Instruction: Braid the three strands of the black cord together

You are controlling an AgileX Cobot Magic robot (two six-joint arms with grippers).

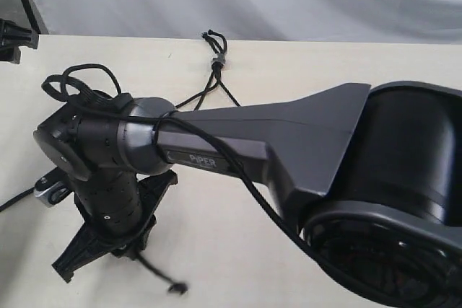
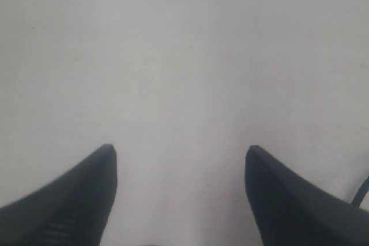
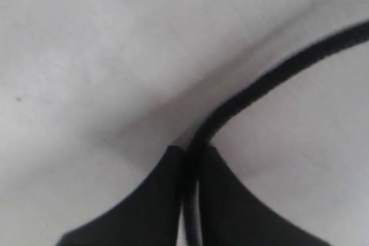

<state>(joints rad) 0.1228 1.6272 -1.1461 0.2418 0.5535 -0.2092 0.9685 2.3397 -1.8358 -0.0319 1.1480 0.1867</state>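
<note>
The black cord's knot with its grey band (image 1: pixel 216 60) and short loops lies at the table's far middle. From it the three strands (image 1: pixel 204 91) run toward me and vanish under my right arm (image 1: pixel 238 142), which reaches across to the left. Below that arm's wrist one strand end with a thicker tip (image 1: pixel 176 288) lies on the table. My right gripper (image 3: pixel 193 149) is shut on a strand (image 3: pixel 277 73), which curves away over the table. My left gripper (image 2: pixel 180 151) stands open over bare table, nothing between its fingers (image 2: pixel 95 182); a dark line (image 2: pixel 361 193) shows at that view's edge.
The cream table (image 1: pixel 303 55) ends at a grey backdrop behind. Part of my left gripper shows at the far left edge. A small silver and black part (image 1: pixel 49 192) peeks out left of the right wrist. The right arm's base (image 1: pixel 404 178) fills the right foreground.
</note>
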